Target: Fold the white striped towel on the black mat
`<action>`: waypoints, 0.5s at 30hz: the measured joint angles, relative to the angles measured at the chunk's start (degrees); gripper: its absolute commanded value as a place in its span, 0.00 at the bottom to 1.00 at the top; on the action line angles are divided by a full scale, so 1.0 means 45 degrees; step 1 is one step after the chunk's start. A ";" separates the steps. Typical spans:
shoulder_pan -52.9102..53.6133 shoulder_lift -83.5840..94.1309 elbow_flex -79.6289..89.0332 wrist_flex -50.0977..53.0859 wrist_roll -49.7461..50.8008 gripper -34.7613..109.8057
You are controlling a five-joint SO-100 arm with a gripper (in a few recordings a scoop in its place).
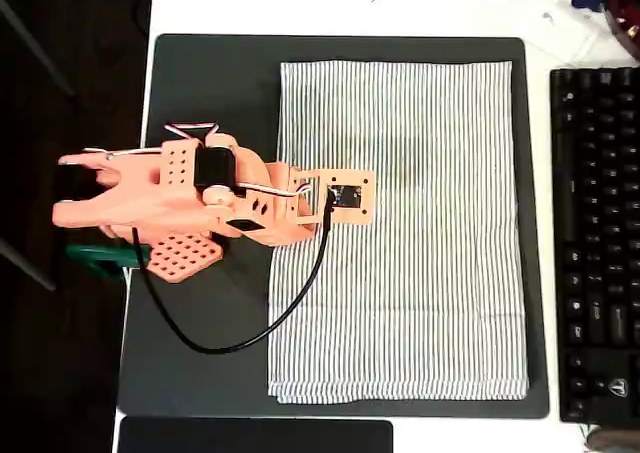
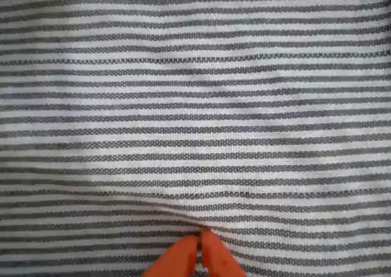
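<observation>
Orange fingertips [image 2: 198, 252] of the gripper [image 2: 200, 235] meet tip to tip on the white striped towel [image 2: 195, 106] in the wrist view, pressed together with a small pucker of cloth rising just at their point; whether any fabric is actually pinched between them cannot be told. The contact falls near the towel's left edge as the overhead view shows it, likely chosen so that side can be lifted and carried across. Beyond the fingertips the towel [image 1: 420, 233] spreads flat and unfolded, filling the right part of the black mat [image 1: 215, 83], its hems close to the mat's right and lower borders. The orange arm [image 1: 190, 208] reaches in from left of the towel. Farther right of the towel, off the mat, sits a black keyboard [image 1: 595, 243].
</observation>
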 measured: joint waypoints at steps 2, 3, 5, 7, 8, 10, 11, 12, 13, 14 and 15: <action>0.0000 0.0000 0.0000 0.0000 0.0000 0.24; 0.0000 0.0000 0.0000 0.0000 0.0000 0.24; 0.0000 0.0000 0.0000 0.0000 0.0000 0.24; 0.0000 0.0000 0.0000 0.0000 0.0000 0.24; 0.0000 0.0000 0.0000 0.0000 0.0000 0.24; 0.0000 0.0000 0.0000 0.0000 0.0000 0.24; 0.0000 0.0000 0.0000 0.0000 0.0000 0.24; 0.0000 0.0000 0.0000 0.0000 0.0000 0.24; 0.0000 0.0000 0.0000 0.0000 -0.0059 0.24; 0.0000 0.0000 0.0000 0.0000 -0.0098 0.24; 0.0000 0.0000 0.0000 0.0000 -0.0098 0.24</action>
